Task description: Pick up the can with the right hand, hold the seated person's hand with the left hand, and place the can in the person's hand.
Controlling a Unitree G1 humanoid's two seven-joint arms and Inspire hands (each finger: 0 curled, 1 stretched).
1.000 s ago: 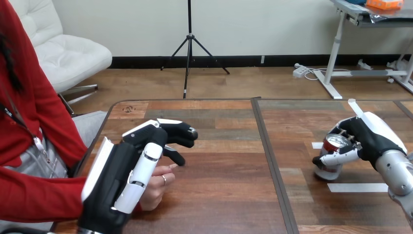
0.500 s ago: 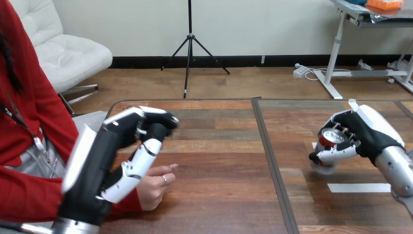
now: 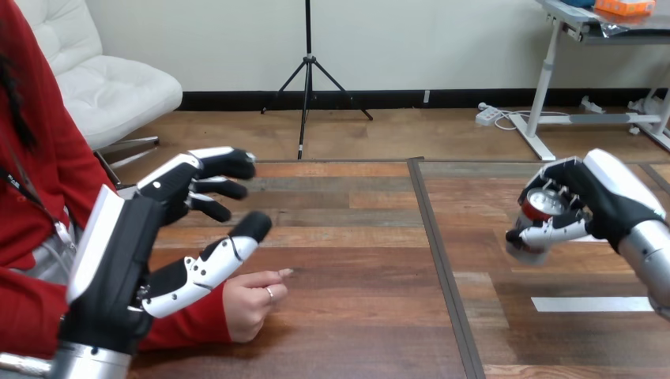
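A red and silver can [image 3: 535, 215] hangs tilted above the table's right half, with my right hand [image 3: 594, 204] shut on it, fingers and thumb wrapped round its body. My left hand [image 3: 141, 246] is raised at the left with its fingers spread and its thumb stretched out, open and holding nothing. The person's hand [image 3: 251, 302] rests on the table just below and to the right of my left hand, loosely curled, apart from my fingers.
The wooden table [image 3: 355, 260] has a dark seam [image 3: 442, 276] running front to back through its middle. A strip of white tape [image 3: 591, 304] lies on the right half, below the lifted can. The person's red sleeve [image 3: 182, 332] lies along the table's left edge.
My right hand has lifted the can off the table. My left hand has drawn back to the left and upward off the person's hand, its fingers spreading apart.
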